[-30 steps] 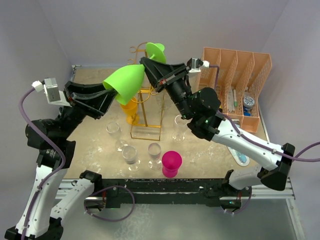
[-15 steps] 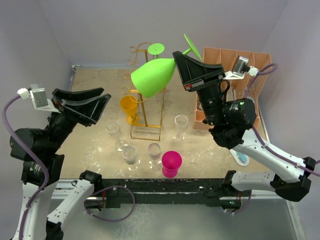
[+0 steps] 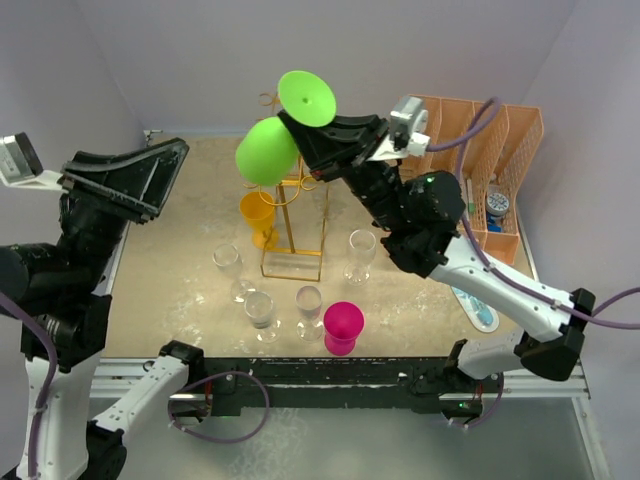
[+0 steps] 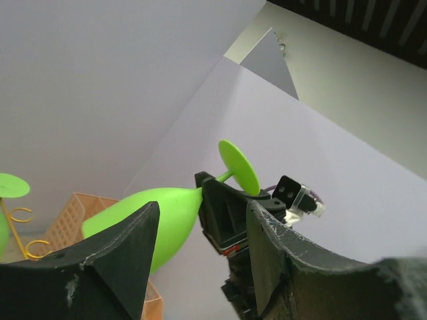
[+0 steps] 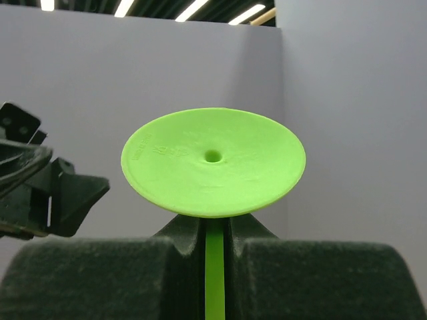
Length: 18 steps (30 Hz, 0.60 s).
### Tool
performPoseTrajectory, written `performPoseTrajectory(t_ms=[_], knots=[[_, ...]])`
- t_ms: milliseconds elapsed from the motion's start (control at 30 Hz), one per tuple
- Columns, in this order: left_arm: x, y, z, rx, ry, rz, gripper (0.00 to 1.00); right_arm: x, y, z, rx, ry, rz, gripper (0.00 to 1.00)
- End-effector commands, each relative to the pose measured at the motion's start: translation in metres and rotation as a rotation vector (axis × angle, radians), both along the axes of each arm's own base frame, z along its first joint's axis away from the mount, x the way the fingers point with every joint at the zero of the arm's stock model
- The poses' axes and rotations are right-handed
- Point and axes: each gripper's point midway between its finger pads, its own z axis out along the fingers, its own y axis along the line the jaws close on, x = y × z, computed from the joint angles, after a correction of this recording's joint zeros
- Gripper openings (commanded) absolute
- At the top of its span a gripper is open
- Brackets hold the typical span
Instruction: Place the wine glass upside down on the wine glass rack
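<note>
Green wine glass (image 3: 268, 150), stem between right fingers (image 5: 100, 273)

Pale purple walls (image 3: 150, 60) stand around a sandy, speckled table (image 3: 170, 290). Long bright lights (image 5: 193, 8) shine on the dark ceiling (image 4: 363, 27) above.
</note>
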Motion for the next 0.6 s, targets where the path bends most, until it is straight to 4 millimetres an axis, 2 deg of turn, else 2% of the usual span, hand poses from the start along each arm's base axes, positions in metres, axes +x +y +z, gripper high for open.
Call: performPoseTrajectory(t_ms=[0, 133, 267, 567], knots=[[0.003, -0.004, 0.027, -0.122, 0.012, -0.086, 0.53, -0.028, 0.008, 0.039, 0.007, -0.247, 0.051, 0.00], [0.003, -0.005, 0.035, -0.159, 0.005, -0.113, 0.53, -0.024, 0.026, 0.033, -0.045, -0.333, 0.025, 0.00], [0.005, -0.014, 0.031, -0.143, 0.029, -0.161, 0.54, -0.015, 0.038, 0.024, -0.114, -0.395, -0.044, 0.00], [0.033, -0.026, -0.006, -0.084, 0.184, -0.162, 0.55, -0.006, 0.055, 0.004, -0.264, -0.477, -0.112, 0.00]])
